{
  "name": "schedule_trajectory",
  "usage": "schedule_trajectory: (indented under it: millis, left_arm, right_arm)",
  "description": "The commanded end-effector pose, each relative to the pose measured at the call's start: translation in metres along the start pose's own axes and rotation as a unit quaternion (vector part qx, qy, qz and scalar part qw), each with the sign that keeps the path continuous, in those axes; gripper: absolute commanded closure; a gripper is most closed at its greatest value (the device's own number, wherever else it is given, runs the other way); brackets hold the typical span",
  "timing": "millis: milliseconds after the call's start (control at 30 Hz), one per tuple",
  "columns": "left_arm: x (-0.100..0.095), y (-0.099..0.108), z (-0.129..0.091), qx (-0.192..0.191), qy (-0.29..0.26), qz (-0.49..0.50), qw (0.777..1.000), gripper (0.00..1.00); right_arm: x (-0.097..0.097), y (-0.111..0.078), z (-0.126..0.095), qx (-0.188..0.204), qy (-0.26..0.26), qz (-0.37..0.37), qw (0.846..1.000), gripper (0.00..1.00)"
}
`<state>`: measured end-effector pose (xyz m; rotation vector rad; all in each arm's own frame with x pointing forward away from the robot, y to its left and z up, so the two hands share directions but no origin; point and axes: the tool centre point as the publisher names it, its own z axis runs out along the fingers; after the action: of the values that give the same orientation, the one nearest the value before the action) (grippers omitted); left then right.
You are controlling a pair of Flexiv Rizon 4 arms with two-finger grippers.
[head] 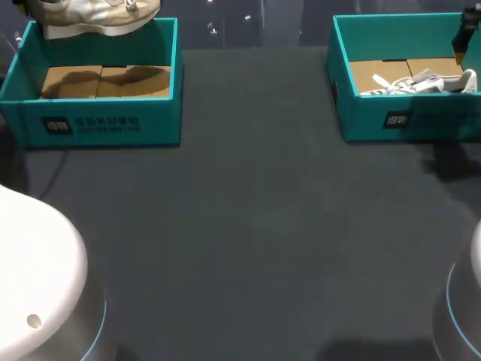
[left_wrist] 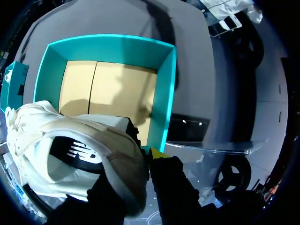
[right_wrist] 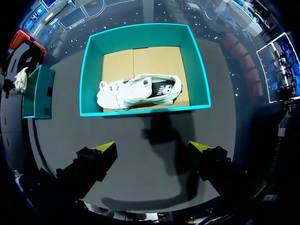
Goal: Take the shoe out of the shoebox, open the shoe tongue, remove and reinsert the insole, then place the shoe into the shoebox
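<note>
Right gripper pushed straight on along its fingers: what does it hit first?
The right gripper would probably meet bare table first, just short of the shoebox wall; the shoe lies beyond. Depth is unclear.

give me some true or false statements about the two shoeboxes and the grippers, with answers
1. The left shoebox has no shoe inside it. True.
2. The right gripper is shut on a shoe. False: it is open, over the table, short of the right shoebox.
3. A white shoe lies in the right shoebox. True.
4. The left gripper holds nothing. False: it grips the lifted shoe, above the left shoebox.
5. Both shoeboxes are red. False: both are teal.
</note>
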<state>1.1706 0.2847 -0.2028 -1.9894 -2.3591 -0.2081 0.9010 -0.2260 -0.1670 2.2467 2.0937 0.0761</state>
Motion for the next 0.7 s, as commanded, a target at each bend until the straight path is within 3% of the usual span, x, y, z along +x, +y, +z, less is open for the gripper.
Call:
schedule_trajectory:
  millis: [33,300,700]
  left_arm:
    - [-0.007,-0.028,-0.043,-0.020,0.009,-0.002,1.000,1.00]
    - [-0.023,-0.071,-0.078,-0.026,0.018,0.008,0.999,1.00]
    - [-0.084,-0.166,-0.109,-0.040,0.040,0.024,0.998,1.00]
  right_arm:
    - [0.000,0.000,0.000,0.000,0.000,0.000,1.000,0.00]
    - [0.000,0.000,0.000,0.000,0.000,0.000,1.000,0.00]
    - [0.000,0.000,0.000,0.000,0.000,0.000,1.000,0.00]
